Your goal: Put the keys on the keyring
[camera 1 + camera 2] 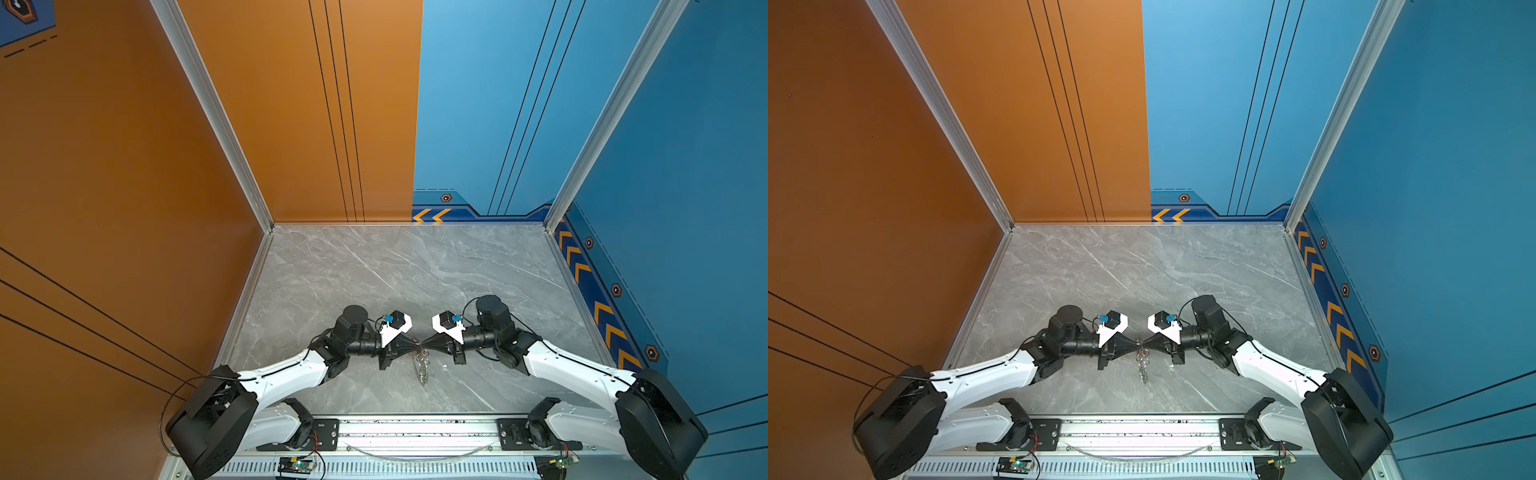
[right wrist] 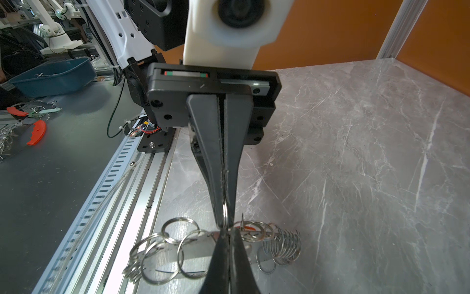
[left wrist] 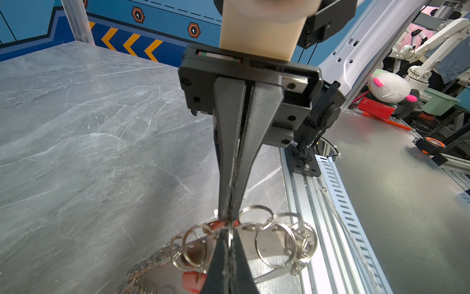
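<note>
The left gripper [image 1: 415,344] is clamped on a ring of the keyring [image 1: 422,368], whose long axis runs from the touching tips toward the near desk [image 1: 374,270] edge, with more rings [image 3: 218,225] just beside the closed right gripper [image 1: 424,344].

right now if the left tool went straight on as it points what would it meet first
Most likely the right tool, tip to tip with the left tool; only rings of the keyring, pinched there, lie between.
</note>
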{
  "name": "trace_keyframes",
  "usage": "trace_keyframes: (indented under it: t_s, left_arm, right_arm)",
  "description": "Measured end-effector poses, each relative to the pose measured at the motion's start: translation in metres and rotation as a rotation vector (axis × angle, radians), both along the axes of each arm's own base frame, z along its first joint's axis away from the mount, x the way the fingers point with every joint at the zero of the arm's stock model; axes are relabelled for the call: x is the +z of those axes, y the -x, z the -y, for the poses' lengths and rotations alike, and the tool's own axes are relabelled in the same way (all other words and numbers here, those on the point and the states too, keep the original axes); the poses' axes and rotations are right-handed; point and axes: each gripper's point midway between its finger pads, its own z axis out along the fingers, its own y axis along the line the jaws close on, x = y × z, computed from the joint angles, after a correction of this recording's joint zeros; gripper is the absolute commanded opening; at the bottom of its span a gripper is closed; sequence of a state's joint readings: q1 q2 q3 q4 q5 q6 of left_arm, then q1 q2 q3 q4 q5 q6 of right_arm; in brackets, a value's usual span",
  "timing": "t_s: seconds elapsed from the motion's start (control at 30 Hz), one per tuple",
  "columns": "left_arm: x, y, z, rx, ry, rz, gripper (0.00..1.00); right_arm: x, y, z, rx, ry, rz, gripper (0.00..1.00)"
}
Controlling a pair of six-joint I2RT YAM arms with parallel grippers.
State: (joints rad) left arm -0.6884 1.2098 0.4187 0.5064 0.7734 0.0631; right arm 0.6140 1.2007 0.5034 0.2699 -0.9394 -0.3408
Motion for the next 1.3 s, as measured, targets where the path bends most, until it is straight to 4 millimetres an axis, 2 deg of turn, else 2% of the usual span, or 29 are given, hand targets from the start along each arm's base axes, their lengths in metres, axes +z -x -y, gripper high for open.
trace_keyframes:
  t_s: [0.87, 1.0, 1.13, 1.3]
  left_arm:
    - [0.002, -0.004, -0.003, 0.036, -0.005, 0.067, 0.00]
    - [0.002, -0.005, -0.003, 0.045, -0.009, 0.078, 0.00]
    - [0.004, -0.010, -0.007, 0.088, -0.013, 0.100, 0.00]
    - [0.005, -0.016, -0.011, 0.136, -0.018, 0.120, 0.00]
  right_arm:
    - [0.002, 0.006, -0.002, 0.035, -0.012, -0.012, 0.02]
    - [0.001, 0.004, -0.003, 0.030, -0.007, -0.015, 0.00]
    - [-0.003, -0.011, 0.001, -0.065, 0.016, -0.035, 0.00]
    - [-0.008, -0.035, 0.019, -0.260, 0.044, -0.064, 0.00]
